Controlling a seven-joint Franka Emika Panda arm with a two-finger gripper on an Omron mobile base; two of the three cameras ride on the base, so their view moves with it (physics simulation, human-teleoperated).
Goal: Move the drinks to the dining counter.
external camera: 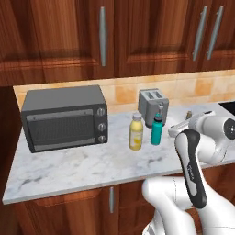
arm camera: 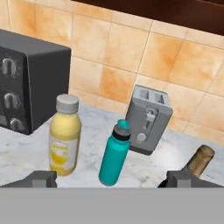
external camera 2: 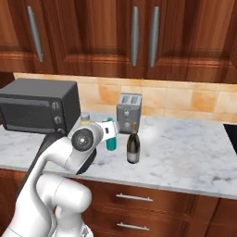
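Note:
Three drinks stand on the narrow marble worktop (external camera: 69,170) in front of the tan tiles. The yellow bottle (arm camera: 64,135) with a white cap is on the left and also shows from the base (external camera: 136,132). The teal bottle (arm camera: 114,153) with a dark cap stands just right of it (external camera: 157,130) (external camera 2: 111,139). A dark wine bottle (external camera 2: 133,144) stands further right, its foil top (arm camera: 199,161) by my right fingertip. My gripper (arm camera: 114,180) is open, level with the bottles and a little short of the teal one, holding nothing. The dining counter is out of view.
A dark toaster oven (external camera: 64,117) sits at the left against the wall. A grey toaster (external camera: 153,105) stands right behind the teal bottle. A black cooktop corner (external camera: 229,106) lies at the far right. Wooden wall cabinets (external camera: 105,36) hang overhead.

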